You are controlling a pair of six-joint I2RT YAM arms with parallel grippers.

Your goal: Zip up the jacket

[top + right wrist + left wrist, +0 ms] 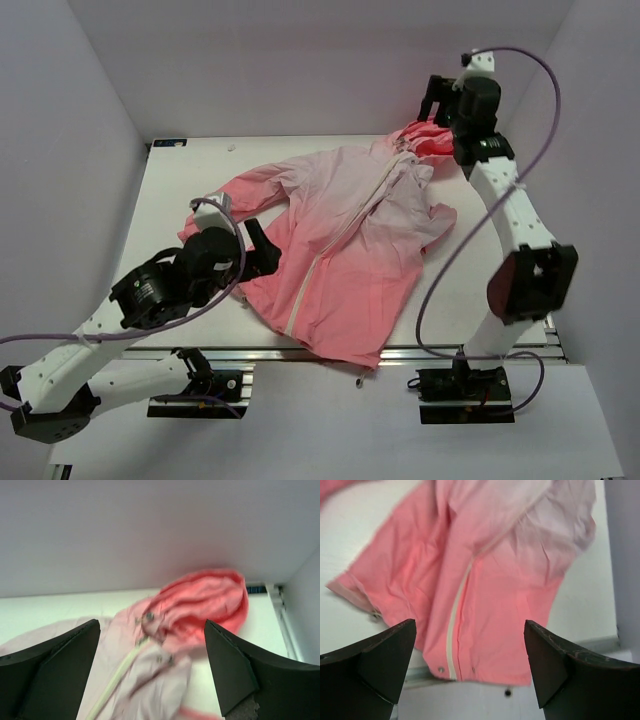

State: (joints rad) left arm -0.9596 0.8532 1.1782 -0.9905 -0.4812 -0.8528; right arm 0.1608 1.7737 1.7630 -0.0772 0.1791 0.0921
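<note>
Closest to the lens in the left wrist view: two dark fingers [380, 655], spread wide with nothing between them. Part of the left gripper [262, 248], held well above the table [190, 180] and aimed at the coral side of the jacket [350, 240], just beside the cloth. Behind it, a bent elbow and a long white forearm folded back to the base at the near left corner. Next out, the jacket itself, laid flat and front-up across the middle of the table, skewed, with hem toward the near edge and hood toward the far right corner. Coral hem lapping over the metal rail [440, 352] along the table's front; paler pink higher up. White zipper [325, 255] running as one line from hem to collar; impossible to tell whether closed along its whole length. One sleeve stretched out to the left, cuff near the left gripper; the other folded in at the right side. Farthest off, the right arm reaching up the right-hand side at nearly full stretch, with the right gripper [437, 108] hanging over the bunched coral hood [205, 600], close to the back wall [300, 70]. Likewise parted wide and clasping nothing, the hood seen out past the fingertips in the right wrist view.
</note>
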